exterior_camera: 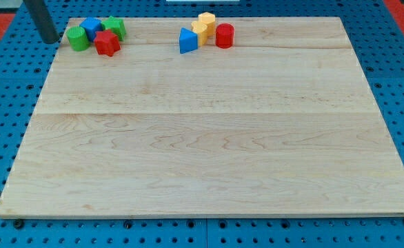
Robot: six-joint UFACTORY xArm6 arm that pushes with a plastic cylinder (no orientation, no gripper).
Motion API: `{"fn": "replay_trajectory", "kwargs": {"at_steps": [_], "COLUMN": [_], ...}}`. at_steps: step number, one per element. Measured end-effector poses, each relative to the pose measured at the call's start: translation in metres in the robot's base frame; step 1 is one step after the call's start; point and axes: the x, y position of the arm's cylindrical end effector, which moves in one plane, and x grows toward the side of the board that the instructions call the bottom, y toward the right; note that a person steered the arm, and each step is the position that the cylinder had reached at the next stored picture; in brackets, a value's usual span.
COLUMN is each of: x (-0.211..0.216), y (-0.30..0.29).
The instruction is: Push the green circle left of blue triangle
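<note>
In the camera view, a pale wooden board [209,138] is seen lying on a blue pegboard surface [2,103], filling most of the frame.

Two groups of small blocks are gathered near the board's top edge. At the view's top left, four blocks are packed together: a green circle [78,38] at the group's left end, a blue block [91,28] just above and to its right, a red block [107,43] with a lobed, star-like outline at the group's bottom right, and a second green block [115,27] behind the red one, its shape not clear.

Further right, well apart from the first group, a blue triangle [187,41] is seen. Touching its right side are two yellow blocks, one [201,29] beside the triangle and another [207,19] just behind, nearer the top edge. A red cylinder [224,35] stands at the right end of this group.

The dark rod is seen entering from the top left corner. My tip [50,41] rests just off the board's left edge, close to the left of the green circle, with a narrow gap between them. No gripper is carried, so nothing is held or clamped
</note>
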Motion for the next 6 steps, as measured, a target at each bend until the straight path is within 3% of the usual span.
{"fn": "replay_trajectory", "kwargs": {"at_steps": [2,3,6], "x": [0.022,0.044,0.086], "y": [0.159,0.165,0.388]}}
